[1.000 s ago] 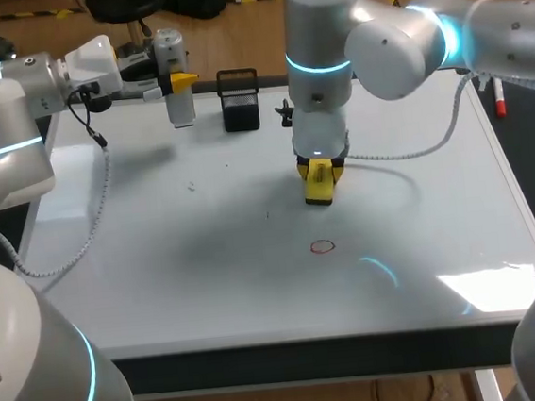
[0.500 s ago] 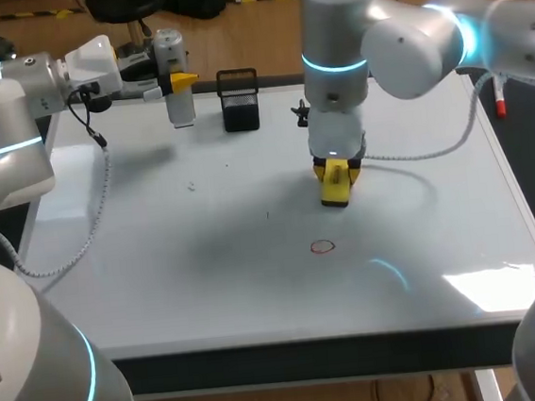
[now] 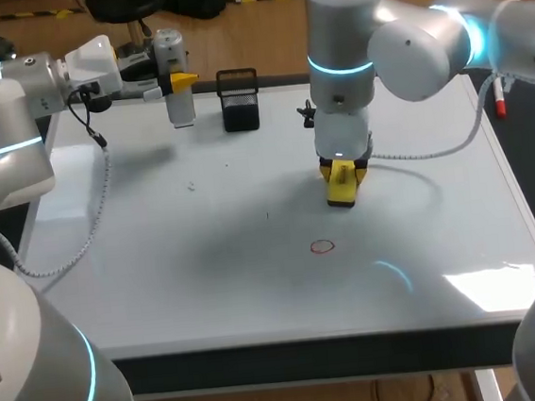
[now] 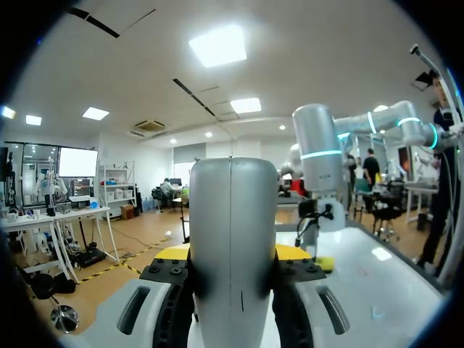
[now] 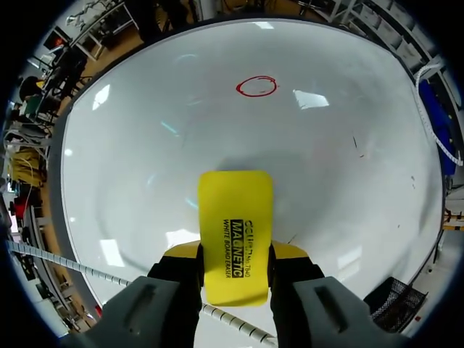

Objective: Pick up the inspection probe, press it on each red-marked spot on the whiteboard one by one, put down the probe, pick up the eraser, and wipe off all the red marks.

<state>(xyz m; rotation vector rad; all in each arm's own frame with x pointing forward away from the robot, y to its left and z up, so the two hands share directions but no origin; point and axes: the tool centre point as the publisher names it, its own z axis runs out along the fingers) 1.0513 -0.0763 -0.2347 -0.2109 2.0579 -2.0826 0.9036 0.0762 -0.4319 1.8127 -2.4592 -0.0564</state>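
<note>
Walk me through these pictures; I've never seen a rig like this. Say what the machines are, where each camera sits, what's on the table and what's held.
These are two robot arms at a table topped by a whiteboard. The head view looks down from above and behind. Each round picture comes from a camera on one arm's wrist. The right arm has its fingers gripping a yellow eraser, short of a red circle drawn on the board. The left arm is at the back left edge, its fingers closed on a grey probe. A black mesh holder stands beside it.
</note>
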